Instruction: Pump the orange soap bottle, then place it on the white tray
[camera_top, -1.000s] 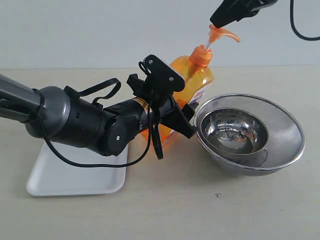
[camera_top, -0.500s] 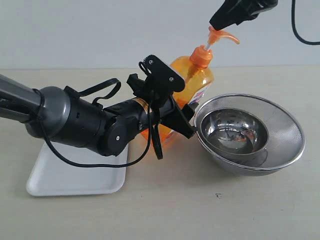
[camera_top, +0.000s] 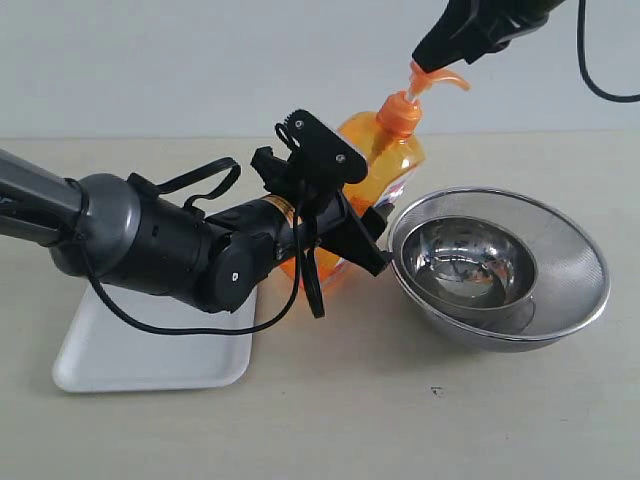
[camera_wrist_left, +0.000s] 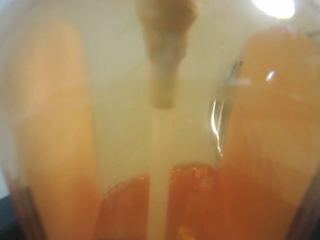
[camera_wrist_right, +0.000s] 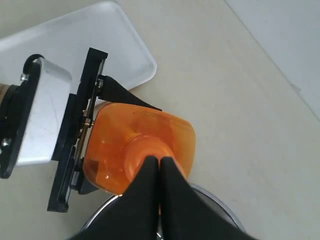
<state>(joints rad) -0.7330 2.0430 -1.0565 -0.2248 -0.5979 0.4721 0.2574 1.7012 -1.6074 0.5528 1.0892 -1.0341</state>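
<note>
In the exterior view, the left gripper (camera_top: 345, 205) is clamping the body of the orange soap bottle (camera_top: 398, 160), one black finger lying across the near face and the other wrapping under it, so the jaws are standing fairly wide but closed on the plastic. The bottle is leaning slightly and sitting between the white tray (camera_top: 150, 352) and the nested steel bowls (camera_top: 560, 300), just beside the bowl rim and off the tray; its base is hidden behind the gripper, so whether it is resting on the table (camera_top: 400, 420) cannot be told. The tray is lying under the left arm, on the left side of this view. From above, the right gripper (camera_top: 430, 55) is bearing down on the orange pump head (camera_top: 438, 78), its fingertips pinched together with nothing between them. In the left wrist view, the translucent wall of the bottle (camera_wrist_left: 260, 150) is filling the whole picture in a blur, with the pale dip tube (camera_wrist_left: 160, 150) running down the middle and orange liquid pooling low; the fingers themselves are not showing clearly here. In the right wrist view, the right gripper (camera_wrist_right: 159, 164) is showing its two black fingers shut against each other, tips touching the pump head (camera_wrist_right: 142, 150), with the bottle's shoulders (camera_wrist_right: 115, 145) below, the tray (camera_wrist_right: 115, 50) beyond the left gripper's plates, and a bowl rim (camera_wrist_right: 212, 197) peeking out beside the bottle.
</note>
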